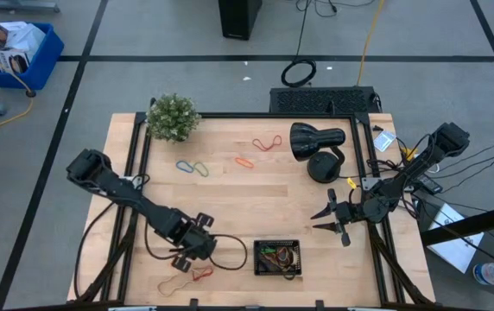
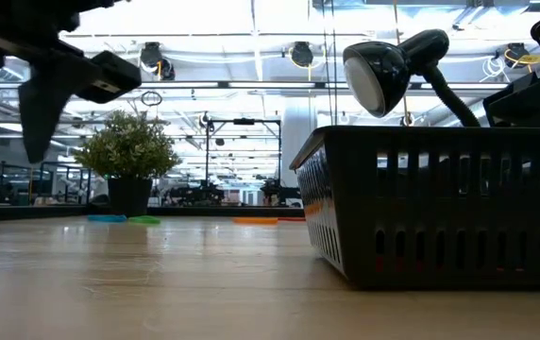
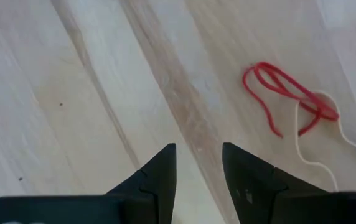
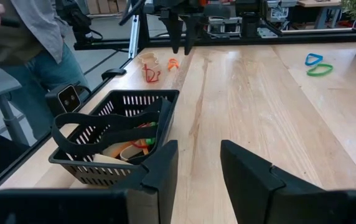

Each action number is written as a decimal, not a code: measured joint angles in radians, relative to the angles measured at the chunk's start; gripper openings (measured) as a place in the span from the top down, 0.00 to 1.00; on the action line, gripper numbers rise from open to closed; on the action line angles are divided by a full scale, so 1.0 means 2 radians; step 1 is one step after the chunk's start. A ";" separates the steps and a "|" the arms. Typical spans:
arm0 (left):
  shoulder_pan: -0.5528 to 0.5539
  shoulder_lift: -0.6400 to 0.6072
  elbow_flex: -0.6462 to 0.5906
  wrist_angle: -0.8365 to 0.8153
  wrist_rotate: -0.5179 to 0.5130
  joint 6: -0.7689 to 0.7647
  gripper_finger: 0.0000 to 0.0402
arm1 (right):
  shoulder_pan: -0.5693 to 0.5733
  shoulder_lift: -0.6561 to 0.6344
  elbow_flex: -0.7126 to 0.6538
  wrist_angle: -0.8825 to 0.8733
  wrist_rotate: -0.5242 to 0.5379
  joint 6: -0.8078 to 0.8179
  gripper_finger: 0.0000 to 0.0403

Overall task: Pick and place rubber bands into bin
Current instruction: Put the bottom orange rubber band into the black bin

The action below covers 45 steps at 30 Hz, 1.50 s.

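Note:
The bin [image 1: 277,257], a small black slotted tray, stands near the table's front edge. It holds several rubber bands [image 4: 134,144], and a black loop [image 4: 94,124] is draped over its rim. A red band [image 3: 287,93] and a tan band [image 3: 327,146] lie tangled on the wood at the front left [image 1: 197,275]. My left gripper [image 1: 188,252] hangs over the wood just beside them, pointing down, open and with nothing between its fingers [image 3: 196,168]. My right gripper [image 1: 326,216] waits open to the right of the bin, pointing level toward it [image 4: 198,168].
Blue [image 1: 184,164], green [image 1: 200,169] and orange [image 1: 243,161] bands and a red one [image 1: 267,142] lie farther back on the table. A potted plant [image 1: 173,117] stands at the far left and a black lamp [image 1: 316,142] at the far right. A person [image 4: 35,37] stands beyond the table's front edge.

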 joint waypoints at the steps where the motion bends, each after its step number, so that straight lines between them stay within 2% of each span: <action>1: -0.003 0.000 0.000 -0.002 0.002 0.004 0.66 | 0.000 0.000 0.000 0.000 0.000 0.000 0.71; 6: -0.018 0.000 0.000 -0.005 0.011 0.043 0.66 | 0.000 0.000 0.000 0.000 0.000 -0.001 0.71; 13: -0.018 0.015 0.000 -0.005 0.013 0.036 0.66 | 0.000 0.000 0.000 0.000 0.001 -0.015 0.71; 19: -0.024 0.043 0.000 -0.002 0.035 0.037 0.66 | 0.000 0.000 0.000 -0.001 0.001 -0.015 0.71; 27: -0.032 0.048 0.000 -0.026 0.051 0.038 0.66 | 0.000 0.000 0.000 0.000 0.002 -0.017 0.71; 45: -0.032 0.088 0.000 -0.013 0.078 0.048 0.66 | 0.000 0.000 0.000 -0.001 0.002 -0.015 0.71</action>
